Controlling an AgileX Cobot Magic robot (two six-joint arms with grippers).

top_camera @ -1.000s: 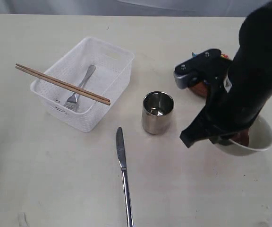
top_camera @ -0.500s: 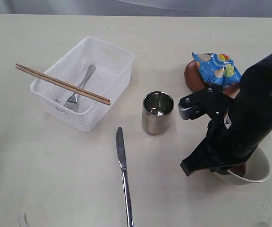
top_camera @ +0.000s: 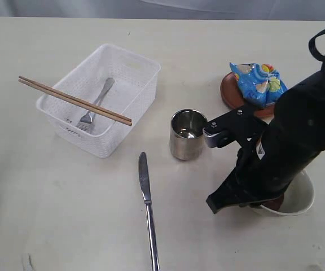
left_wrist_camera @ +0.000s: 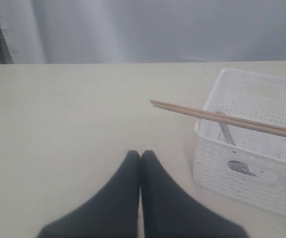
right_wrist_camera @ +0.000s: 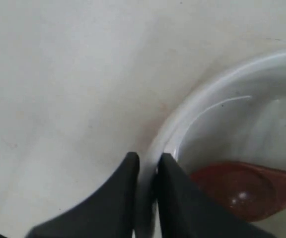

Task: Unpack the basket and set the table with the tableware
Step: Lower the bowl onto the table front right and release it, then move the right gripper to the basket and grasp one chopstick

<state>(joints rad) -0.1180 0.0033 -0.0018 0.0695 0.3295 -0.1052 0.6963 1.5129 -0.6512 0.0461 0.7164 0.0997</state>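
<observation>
Judging from how things lie, the unpacking is taken to be mostly done. On the table (top_camera: 66, 214) the cup (top_camera: 188, 134) is stood upright near the middle. The knife (top_camera: 147, 209) is laid nearer than the cup, and the plate (top_camera: 229, 90) is set at the far right with a blue packet (top_camera: 258, 83) on it.

At the near right the bowl (top_camera: 304, 199) is seen with the spoon (right_wrist_camera: 247, 186) lying inside. Its rim is pinched by the right gripper (right_wrist_camera: 148, 161), the jaws drawn almost together, one inside the wall and one outside. Whether the bowl is resting on the table or lifted cannot be told. The left gripper (left_wrist_camera: 140, 157) is held fully closed on nothing, above bare table near the basket (top_camera: 137, 84).

Two items are left. The fork (top_camera: 95, 104) lies inside the basket at the far left, and the chopsticks (top_camera: 75, 100) are laid across its rim. No place setting is arranged yet.
</observation>
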